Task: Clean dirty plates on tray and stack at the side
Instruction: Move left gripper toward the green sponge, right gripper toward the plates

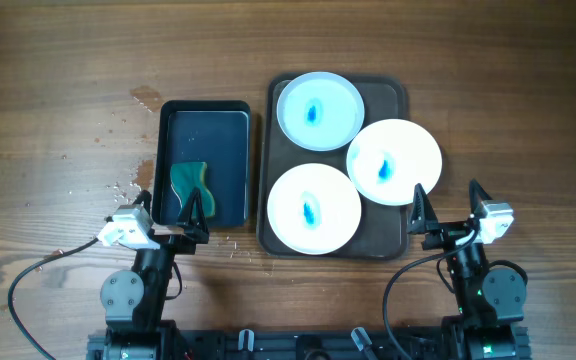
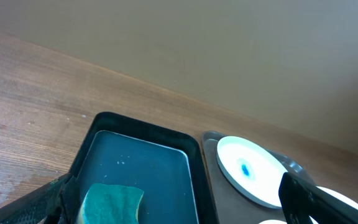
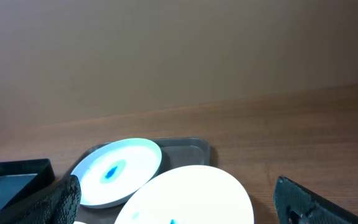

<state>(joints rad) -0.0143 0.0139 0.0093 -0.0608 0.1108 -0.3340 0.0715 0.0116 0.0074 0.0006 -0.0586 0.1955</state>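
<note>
Three white plates lie on the dark brown tray [image 1: 384,92], each with a blue smear: one at the back [image 1: 319,110], one at the right [image 1: 394,161] overhanging the tray's right rim, one at the front [image 1: 313,208]. My left gripper [image 1: 172,211] is open and empty at the near end of the black tray, by the green sponge [image 1: 189,183]. My right gripper [image 1: 449,207] is open and empty just near-right of the right plate. The back plate [image 2: 246,169] shows in the left wrist view. The right wrist view shows the back plate [image 3: 115,171] and the right plate [image 3: 188,196].
A smaller black tray [image 1: 203,112] with water holds the green sponge [image 2: 110,203], left of the brown tray. Water drops spot the wood left of it and along its near edge. A cable trails from each arm over the near table edge.
</note>
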